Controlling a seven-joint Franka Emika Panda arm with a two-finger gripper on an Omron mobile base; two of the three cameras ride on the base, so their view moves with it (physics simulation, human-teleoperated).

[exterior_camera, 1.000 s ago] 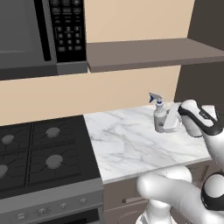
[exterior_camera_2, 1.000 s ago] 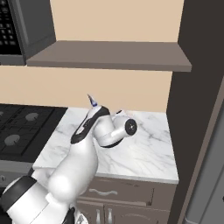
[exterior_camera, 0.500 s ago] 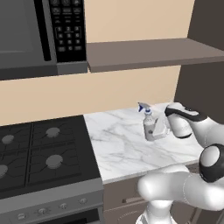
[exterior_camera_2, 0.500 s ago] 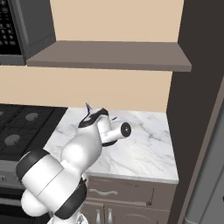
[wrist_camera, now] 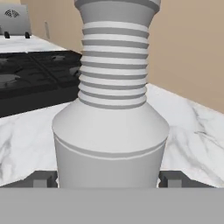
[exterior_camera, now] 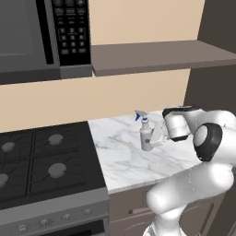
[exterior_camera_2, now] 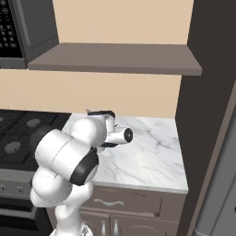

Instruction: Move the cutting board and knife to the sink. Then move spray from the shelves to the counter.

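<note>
- The small light-grey cylindrical spray bottle [exterior_camera: 146,136] with a ribbed narrow neck and a white-and-blue nozzle is held upright by the gripper just above the white marble counter [exterior_camera: 124,161] with grey veins.
- It is roughly mid-depth over the worktop, closer to the black gas stove [exterior_camera: 41,161] side than to the dark tall cabinet panel [exterior_camera_2: 207,115] at the far end.
- The white arm's two-finger gripper [exterior_camera: 156,133] reaches in sideways at bottle height, from the side away from the stove.
- In the hand view the bottle [wrist_camera: 111,131] looms very close, its body sitting between the two dark fingertips [wrist_camera: 41,179], one on each side.
- The jaws are spread wide around the bottle's body; the pads hold it by its sides.
- The bottle's base is a little above the marble, lifted.
- Above the counter, the flat brown-grey wall-mounted slab shelf [exterior_camera: 156,55] runs along the beige wall.
- A dark microwave with a keypad [exterior_camera: 46,37] hangs over the stove, to the left of the shelf.
- In the right base view the arm's white hand end covers most of the bottle, and the gripper [exterior_camera_2: 103,126] points away toward the stove side.
</note>
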